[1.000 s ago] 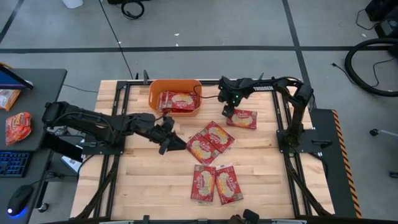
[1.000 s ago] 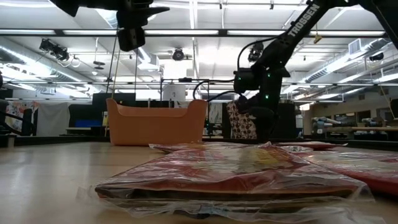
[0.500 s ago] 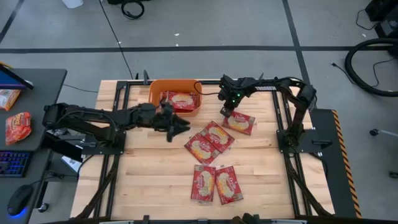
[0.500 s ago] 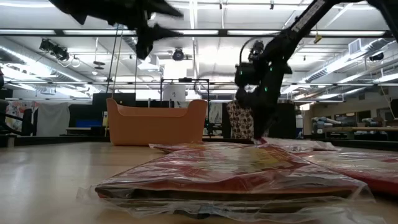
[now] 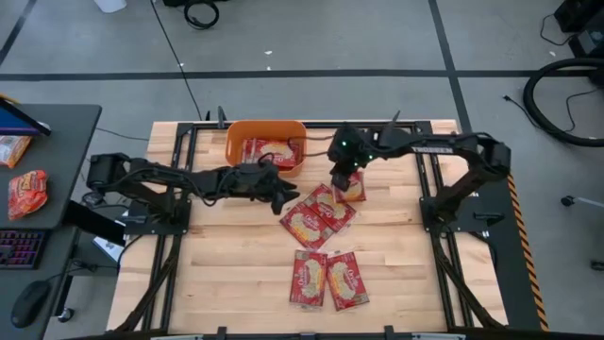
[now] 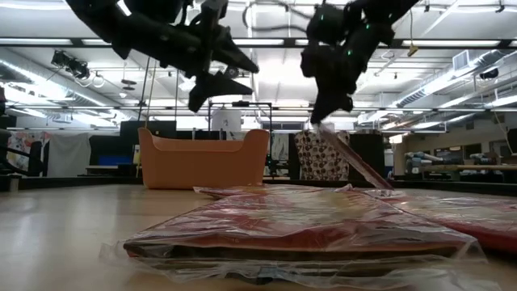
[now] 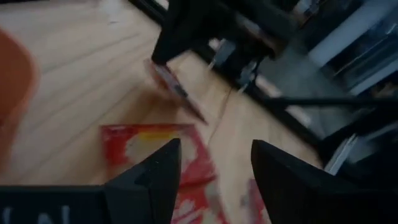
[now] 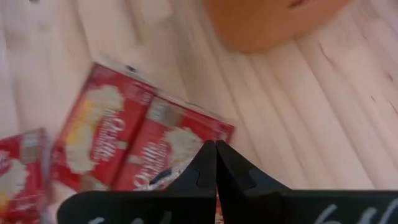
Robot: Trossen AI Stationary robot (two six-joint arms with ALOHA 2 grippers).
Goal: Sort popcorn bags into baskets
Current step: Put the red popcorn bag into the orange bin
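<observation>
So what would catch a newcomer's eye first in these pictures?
Probably the right gripper lifting a red popcorn bag by its edge above the table's middle. Next, the orange basket at the far edge, bags already inside, and the left gripper open beside it.

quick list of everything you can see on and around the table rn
popcorn bags on the table: four, red with cream labels, two mid-table, two nearer the front edge
popcorn bag held: one, red, hanging tilted from the right gripper
popcorn bags in the basket: at least one, red
basket: one, orange, back of the table
table: one, light wood
side desk: one, dark, holding red packets, left of the table
left gripper: open, empty, above the table beside the middle bags
right gripper: shut on the held bag
</observation>
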